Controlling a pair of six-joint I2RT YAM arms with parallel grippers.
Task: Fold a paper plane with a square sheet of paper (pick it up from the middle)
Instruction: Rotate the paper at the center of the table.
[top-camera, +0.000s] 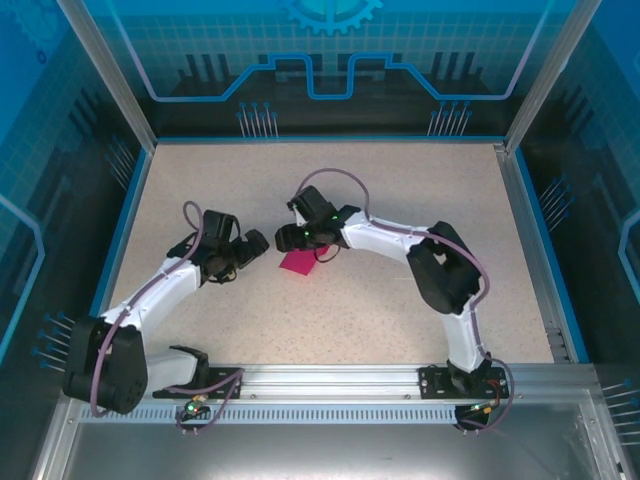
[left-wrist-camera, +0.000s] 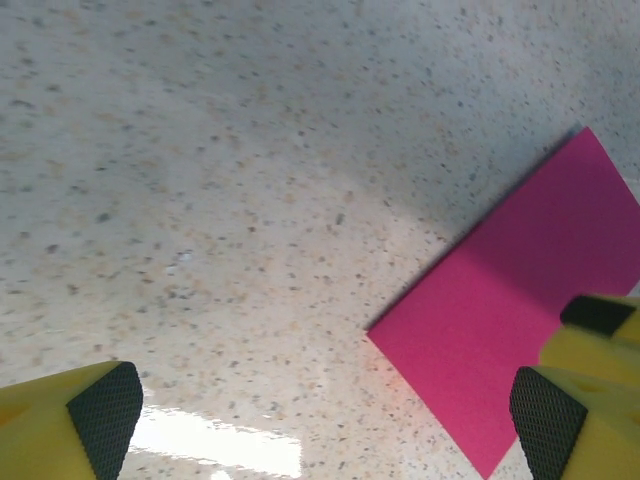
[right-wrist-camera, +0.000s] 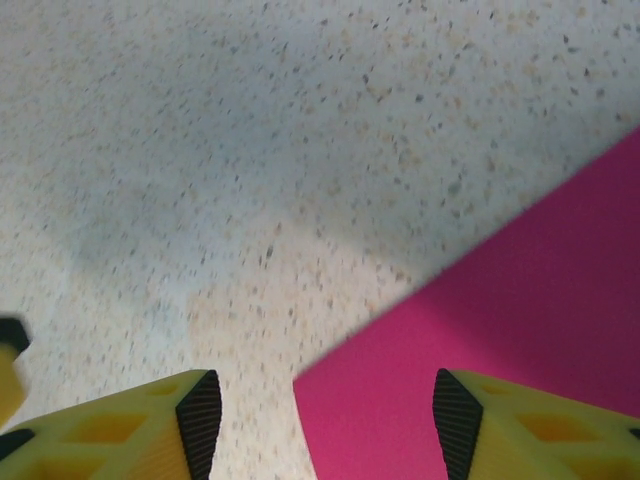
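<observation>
The speckled beige surface (top-camera: 330, 190) is closed in by blue see-through walls (top-camera: 330, 60), and close to its middle lies the magenta-pink sheet of paper (top-camera: 297, 262), flat on the surface. From the left wrist it looks like an oblong, longer than it is wide, with one corner pointing toward the camera; I cannot tell if it is folded. Both arms bend inward and nearly meet close to the paper. The left gripper (top-camera: 258, 246) comes from the left side; its jaws stand wide apart and hold nothing, with bare surface between them, and one of its fingers (left-wrist-camera: 550, 425) hangs just short of the near edge of the paper. The right gripper (top-camera: 293, 238) comes from the right and points down at the far side of the sheet; its jaws are also apart, less wide, and they hold nothing. In the right wrist view one corner of the paper (right-wrist-camera: 500, 330) lies between the fingers (right-wrist-camera: 195, 420), and the other finger is over the pink area.
</observation>
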